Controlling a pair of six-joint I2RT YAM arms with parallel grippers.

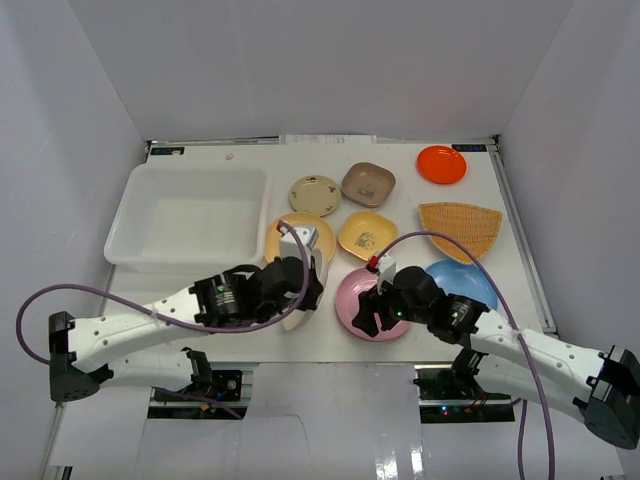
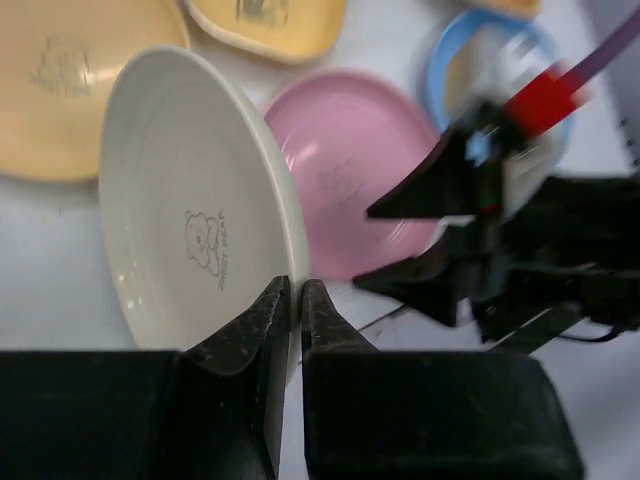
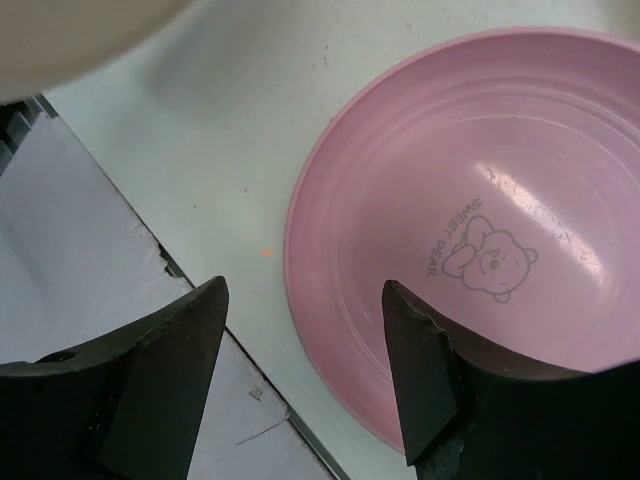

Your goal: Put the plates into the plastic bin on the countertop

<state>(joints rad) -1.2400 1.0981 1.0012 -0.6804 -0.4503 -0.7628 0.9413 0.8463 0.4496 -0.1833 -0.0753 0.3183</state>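
Plates, total: nine, all outside the plastic bin (image 1: 190, 215).
Round plates: six, namely a plain cream plate (image 2: 190, 210), a patterned cream plate (image 1: 315, 193), a tan plate (image 1: 285, 240), a pink plate (image 3: 480, 230), a blue plate (image 1: 470, 282) and an orange-red plate (image 1: 441, 164).
Rounded-square plates: two, a brown plate (image 1: 367, 183) and a yellow plate (image 1: 367, 235).
Fan-shaped plates: one, a woven plate (image 1: 460, 228).
Bins: one, on the far left part of the countertop (image 1: 330, 345).
Tan plate: just beside the bin's near right corner.
Patterned cream plate: right of the bin, level with its far half.
Brown plate: farther right of the bin, past the patterned cream one.
Orange-red plate: right of the bin, past the brown one, level with the bin's far rim.
Yellow plate: right of the bin, past the tan one.
Woven plate: well right of the bin, past the yellow one.
Pink plate: right of the bin and nearer the arm bases.
Blue plate: farther right of the bin than the pink one, partly under the right arm.
Plain cream plate: tilted up on edge, on the arm-base side of the bin's near right corner.
Left gripper (image 2: 292, 305): pinched on the lower rim of the plain cream plate.
Right gripper (image 3: 305, 295): jaws spread, holding nothing, straddling the pink plate's near rim; contact cannot be told.
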